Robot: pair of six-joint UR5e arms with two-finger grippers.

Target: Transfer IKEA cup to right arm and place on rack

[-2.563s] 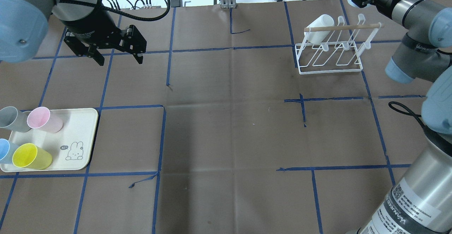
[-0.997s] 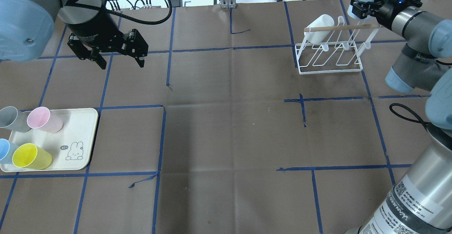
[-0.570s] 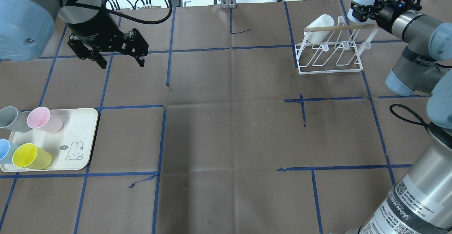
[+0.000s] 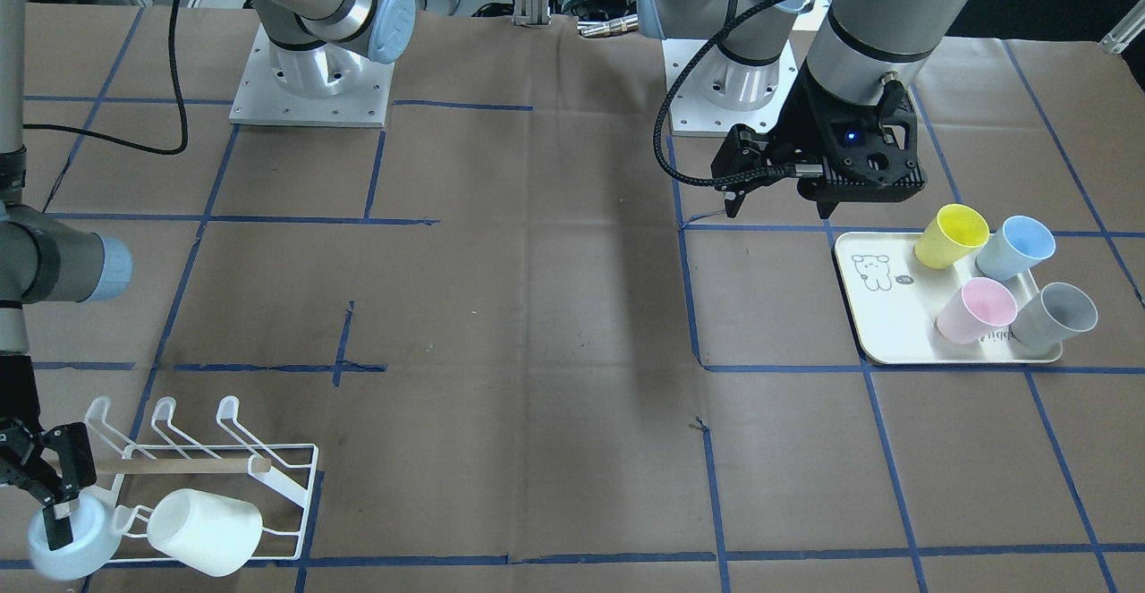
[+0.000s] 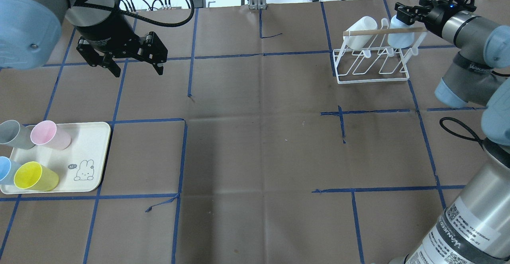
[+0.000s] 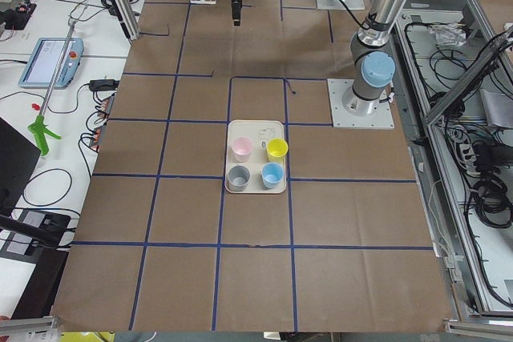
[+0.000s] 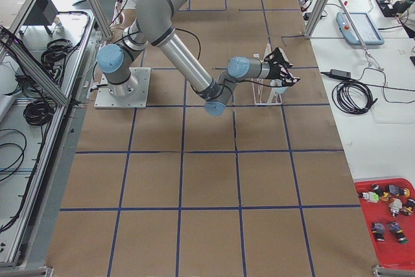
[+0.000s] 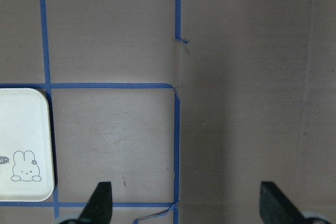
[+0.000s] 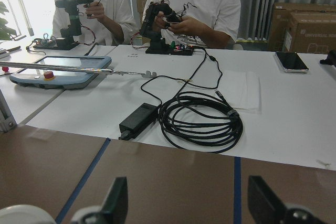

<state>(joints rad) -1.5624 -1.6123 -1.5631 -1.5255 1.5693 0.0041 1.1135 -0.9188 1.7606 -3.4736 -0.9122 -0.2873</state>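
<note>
The pale-blue IKEA cup (image 5: pixel 398 38) sits mouth-down and tilted on the end prong of the rack (image 5: pixel 374 63), just below the right gripper (image 4: pixel 40 499), whose fingers stand wide apart, seemingly clear of it; the left gripper (image 5: pixel 137 71) hovers spread and empty, well apart.

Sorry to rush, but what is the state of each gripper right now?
Left gripper: open, empty.
Right gripper: open, holding nothing; the pale-blue cup sits on the rack beside it.
</note>
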